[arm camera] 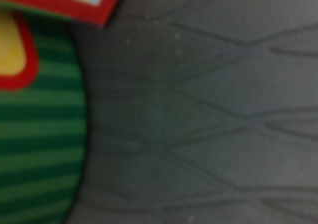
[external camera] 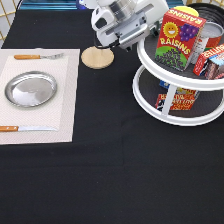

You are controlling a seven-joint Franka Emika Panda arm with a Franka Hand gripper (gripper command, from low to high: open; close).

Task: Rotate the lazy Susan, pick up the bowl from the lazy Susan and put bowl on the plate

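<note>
The two-tier white lazy Susan [external camera: 170, 119] stands at the exterior view's right. The black bowl [external camera: 210, 10] shows only as a dark glossy rim at the back of the upper tier, mostly hidden behind boxes and a can. My gripper [external camera: 127, 35] hangs at the upper tier's left edge, next to a Raisins box [external camera: 179, 39] and some way left of the bowl. The wrist view shows the tier's grey non-slip surface [arm camera: 231, 125] and a can's green side [arm camera: 36, 125] from close by. The silver plate [external camera: 31, 89] lies empty on a placemat at the left.
A round wooden coaster [external camera: 97, 57] lies just left of and below the gripper. A fork [external camera: 37, 56] and a knife [external camera: 27, 128] flank the plate on the pale placemat [external camera: 67, 100]. Boxes stand on both tiers, with a can [external camera: 212, 37] on the upper one.
</note>
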